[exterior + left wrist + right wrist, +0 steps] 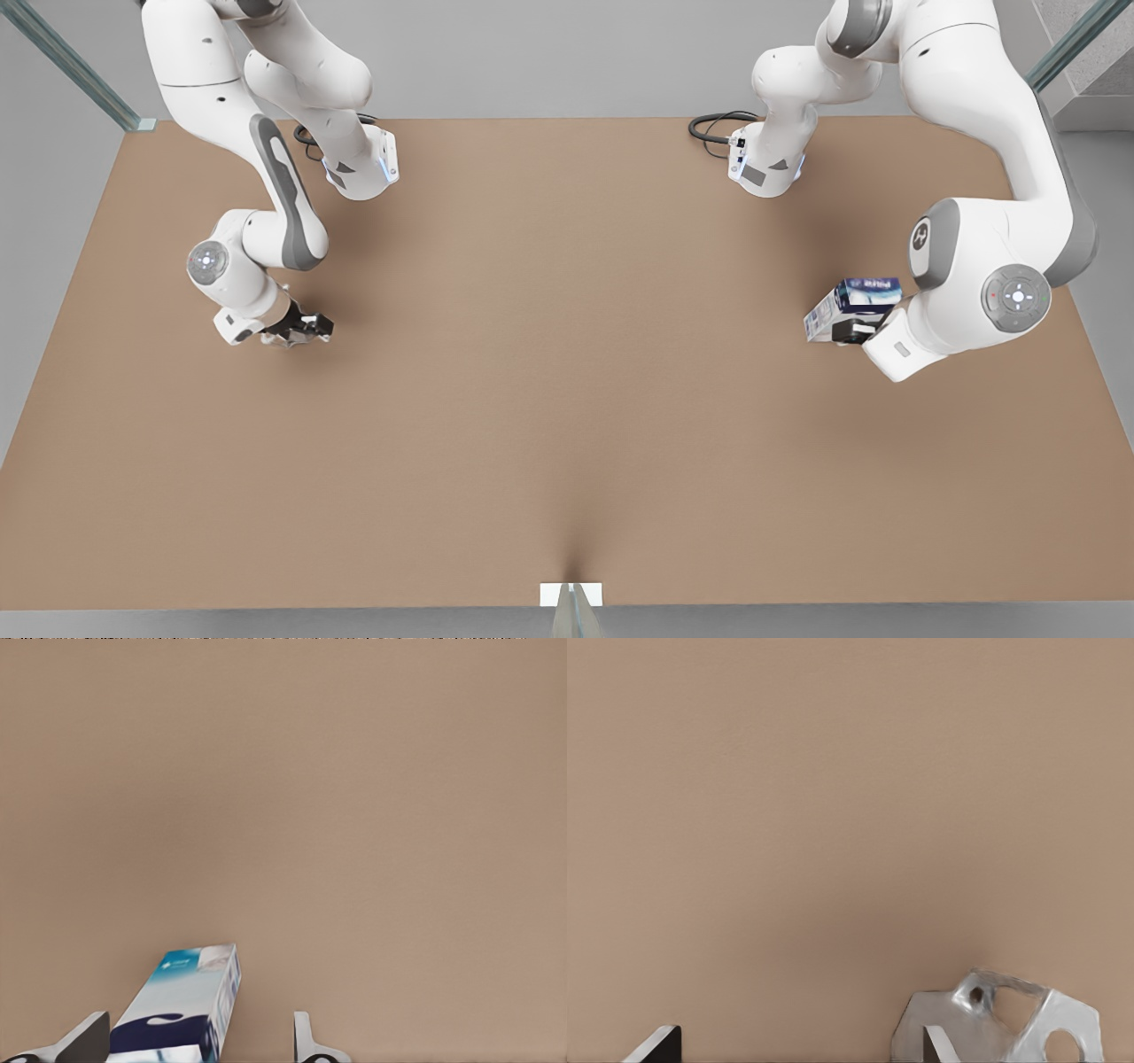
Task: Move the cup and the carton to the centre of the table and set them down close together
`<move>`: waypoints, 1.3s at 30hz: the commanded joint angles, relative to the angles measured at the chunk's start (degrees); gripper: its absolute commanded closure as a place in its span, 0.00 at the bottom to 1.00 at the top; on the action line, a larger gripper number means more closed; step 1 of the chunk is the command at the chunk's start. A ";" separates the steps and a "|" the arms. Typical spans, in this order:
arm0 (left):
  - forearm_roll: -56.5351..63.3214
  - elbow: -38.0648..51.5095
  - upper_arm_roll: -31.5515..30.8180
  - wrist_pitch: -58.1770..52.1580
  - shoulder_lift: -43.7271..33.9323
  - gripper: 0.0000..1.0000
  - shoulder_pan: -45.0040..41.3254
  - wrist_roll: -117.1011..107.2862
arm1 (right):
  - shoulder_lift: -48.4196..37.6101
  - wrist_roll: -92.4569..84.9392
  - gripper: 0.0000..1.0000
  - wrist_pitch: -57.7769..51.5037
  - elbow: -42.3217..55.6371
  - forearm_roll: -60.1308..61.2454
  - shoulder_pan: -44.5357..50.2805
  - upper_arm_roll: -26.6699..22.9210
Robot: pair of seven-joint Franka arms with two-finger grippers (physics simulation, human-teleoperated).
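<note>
At the right of the front view, the left gripper has its fingers spread, and the small white rectangular carton with a dark blue band lies tilted between them, against one finger and apart from the other. At the left of the front view, the right gripper sits low over the plain tan-brown table at the pale silvery faceted cup. Its fingers are spread too, one of them in front of the cup, though whether it touches cannot be told.

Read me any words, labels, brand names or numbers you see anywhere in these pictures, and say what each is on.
Carton, dark blue top band: white lettering, too blurred to read.
Carton's teal end in the left wrist view: a small white mark and line of text, unreadable.
Cup, table: no text.
</note>
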 commanded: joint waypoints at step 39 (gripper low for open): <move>-0.02 0.09 0.00 -0.05 0.08 0.00 -0.09 0.00 | -2.45 -5.19 0.79 -3.60 -2.56 -4.93 -2.44 -0.09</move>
